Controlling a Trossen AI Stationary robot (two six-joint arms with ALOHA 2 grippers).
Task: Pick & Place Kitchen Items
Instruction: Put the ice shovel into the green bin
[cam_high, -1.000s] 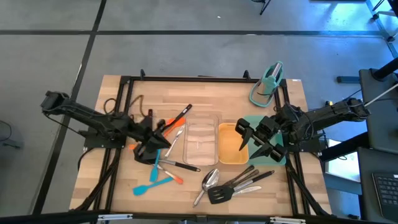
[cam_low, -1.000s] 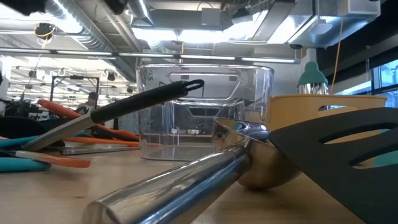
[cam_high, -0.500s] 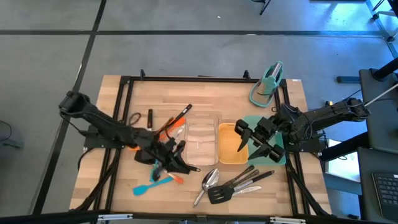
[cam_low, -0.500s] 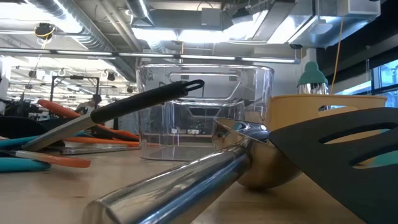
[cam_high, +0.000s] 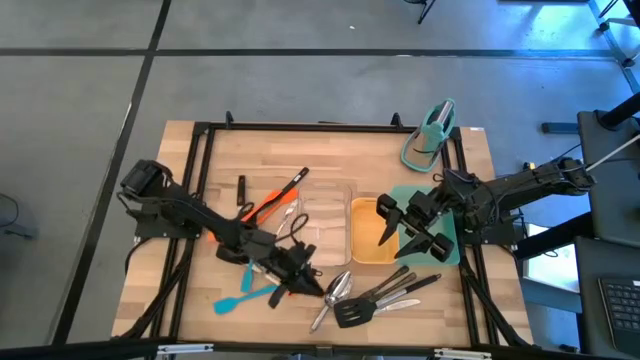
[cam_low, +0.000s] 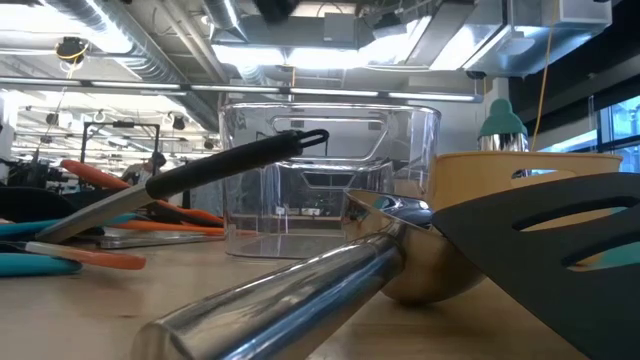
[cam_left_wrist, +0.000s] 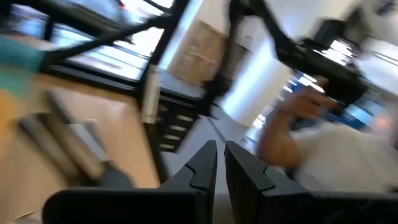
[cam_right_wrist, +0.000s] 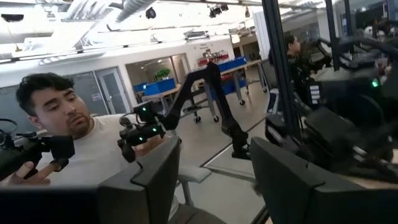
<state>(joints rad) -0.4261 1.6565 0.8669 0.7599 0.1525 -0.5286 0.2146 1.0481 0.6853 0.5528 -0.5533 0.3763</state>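
The left arm reaches high above the wooden bench (cam_high: 180, 300), and its left gripper (cam_high: 308, 283) sits near the front, between the blue and orange spatulas (cam_high: 250, 294) and the shiny steel spoons (cam_high: 335, 292). Its two dark fingers (cam_left_wrist: 200, 167) are clenched almost together with only a thin slit between them, and nothing shows gripped there. Behind it, an orange-handled utensil and a black-handled one (cam_high: 278, 198) lie beside the clear rectangular plastic tray (cam_high: 322, 228), which stands touching the yellow rectangular tray (cam_high: 368, 248).

The right gripper (cam_high: 412, 228) hangs at the yellow tray's right edge, above a flat green mat (cam_high: 452, 252). Its fingers (cam_right_wrist: 152, 177) are spread well apart and empty. A black slotted turner (cam_high: 352, 314) lies with other dark-handled utensils (cam_high: 405, 285) at the front of the bench, just beside the steel spoons. A teal stand-like object (cam_high: 432, 132) is at the far right corner.

From bench level, a long steel spoon handle (cam_low: 300, 290) fills the foreground, touching the black turner blade (cam_low: 560, 250). Beyond the bench a person in a light shirt (cam_right_wrist: 81, 155) holds a dark controller.
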